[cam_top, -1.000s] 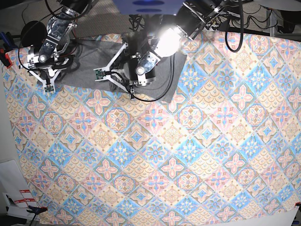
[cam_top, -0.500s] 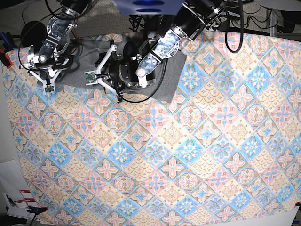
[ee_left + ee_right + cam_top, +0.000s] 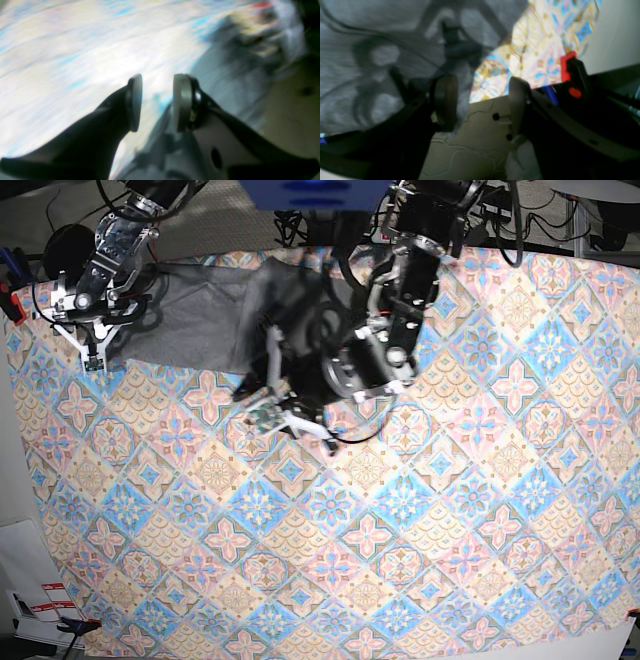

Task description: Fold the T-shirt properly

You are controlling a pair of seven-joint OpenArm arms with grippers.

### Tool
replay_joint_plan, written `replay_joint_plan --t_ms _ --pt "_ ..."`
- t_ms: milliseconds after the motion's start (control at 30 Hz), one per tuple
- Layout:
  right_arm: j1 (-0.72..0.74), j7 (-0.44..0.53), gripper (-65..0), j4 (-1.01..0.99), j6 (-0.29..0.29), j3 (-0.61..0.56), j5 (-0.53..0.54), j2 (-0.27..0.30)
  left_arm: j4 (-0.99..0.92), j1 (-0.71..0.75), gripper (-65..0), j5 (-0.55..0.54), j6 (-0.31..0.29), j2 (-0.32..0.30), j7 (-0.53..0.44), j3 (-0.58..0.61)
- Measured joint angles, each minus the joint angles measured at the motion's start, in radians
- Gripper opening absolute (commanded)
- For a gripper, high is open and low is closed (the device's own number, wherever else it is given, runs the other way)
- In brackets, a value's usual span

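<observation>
The grey T-shirt (image 3: 190, 310) lies spread along the far edge of the table, partly under both arms. My left gripper (image 3: 275, 415) is at the shirt's near edge, over the patterned cloth. The blurred left wrist view shows my left gripper (image 3: 156, 102) open, nothing between its pads, and the T-shirt (image 3: 225, 82) to its right. My right gripper (image 3: 93, 352) is at the shirt's left end by the table corner. In the right wrist view my right gripper (image 3: 481, 105) stands open, one pad (image 3: 445, 102) above the T-shirt (image 3: 370, 62) edge, with no cloth between the jaws.
A colourful tile-patterned tablecloth (image 3: 400, 530) covers the table. A red clamp (image 3: 567, 65) grips the table corner right beside the right gripper. Papers (image 3: 40, 600) lie off the table at the lower left. Cables hang behind the arms at the top.
My left arm has swung from above the middle of the shirt up and across to its near edge, toward the camera. My right gripper has barely moved.
</observation>
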Motion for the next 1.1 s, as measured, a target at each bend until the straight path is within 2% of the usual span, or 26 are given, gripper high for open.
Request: replay_joint_plan --t_ms 100,267,367,467,533,600,667,700,767,833,933,1100 --pt "-0.002 0.045 -32.6 0.0 0.001 0.019 0.0 -0.002 0.048 0.035 -40.3 0.01 0.0 -0.045 0.14 -0.132" --pt "0.0 0.055 -32.5 0.0 0.0 0.048 0.002 -0.003 0.056 0.055 -40.5 0.003 0.001 -0.134 0.276 -0.268" --pt "0.006 0.065 -32.5 0.0 0.001 0.083 0.003 -0.005 0.057 0.116 -40.5 0.003 0.0 -0.168 0.289 -0.309" --pt "0.022 0.154 -30.7 0.0 0.0 0.166 0.003 -0.009 0.056 0.145 -40.5 0.003 -0.003 -0.172 0.295 -0.338" --pt "0.023 0.212 -25.2 0.0 -0.001 0.211 -0.001 -0.024 0.056 0.142 -40.5 0.002 -0.002 -0.173 0.286 -0.339" --pt "0.013 0.227 -18.9 -0.002 0.007 0.217 -0.008 -0.037 0.056 0.143 -40.5 -0.002 -0.002 -0.172 0.284 -0.339" --pt "0.016 0.243 -14.8 -0.006 0.07 0.217 0.014 -0.04 0.056 0.144 -40.3 -0.001 -0.003 -0.172 0.284 -0.339" --pt "0.018 0.237 -14.3 -0.006 0.098 0.217 0.05 -0.039 0.056 0.143 -40.2 0.0 -0.003 -0.173 0.285 -0.339" --pt "0.022 0.248 -14.4 -0.006 0.101 0.248 0.162 -0.042 0.056 0.139 -40.1 -0.001 -0.003 -0.172 0.284 -0.339" --pt "0.034 0.254 -14.4 -0.009 0.097 0.331 0.238 -0.044 0.056 0.137 -40.0 -0.005 -0.003 -0.171 0.284 -0.339" --pt "0.021 0.235 -14.4 -0.053 0.084 0.391 0.239 -0.026 0.055 0.137 -40.0 -0.004 -0.003 -0.173 0.284 -0.339" --pt "0.026 0.244 -14.4 -0.094 0.093 0.383 0.257 -0.04 0.055 0.138 -40.0 -0.004 -0.005 -0.171 0.284 -0.339"
